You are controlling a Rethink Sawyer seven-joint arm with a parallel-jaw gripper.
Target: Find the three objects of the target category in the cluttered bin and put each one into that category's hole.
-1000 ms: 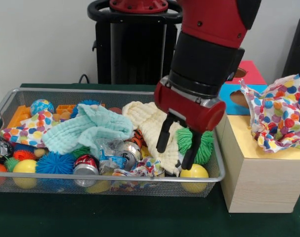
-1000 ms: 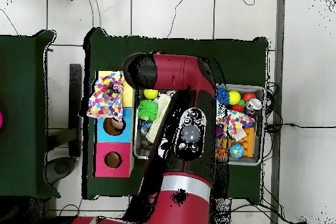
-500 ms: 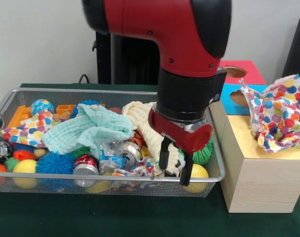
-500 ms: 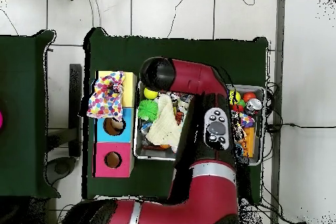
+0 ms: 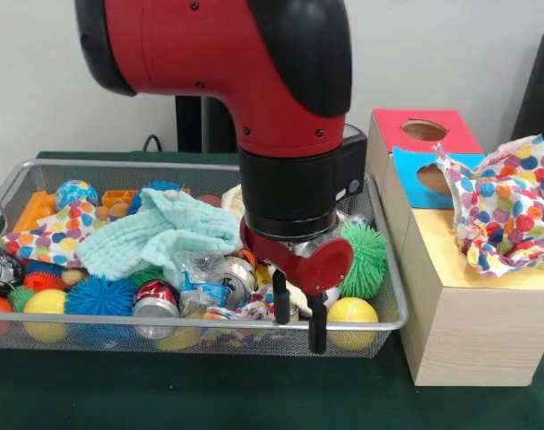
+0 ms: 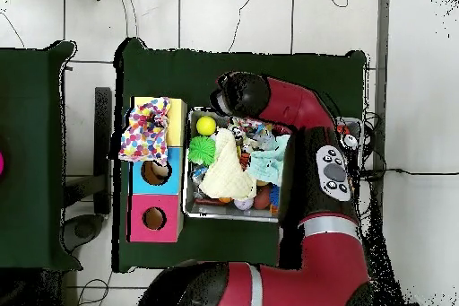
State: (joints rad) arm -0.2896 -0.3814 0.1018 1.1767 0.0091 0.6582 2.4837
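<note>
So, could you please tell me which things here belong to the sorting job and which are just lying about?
Job: wire bin; gripper, open; box with holes; polka-dot cloth on the box; mint cloth in the bin.
Lying about, if cloths are the target: crushed can, blue spiky ball, green spiky ball, yellow ball; floor cables.

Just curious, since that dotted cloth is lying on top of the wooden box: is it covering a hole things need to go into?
Possibly. The dotted cloth covers most of the yellow section; no hole shows there. The blue hole and pink hole are open.
</note>
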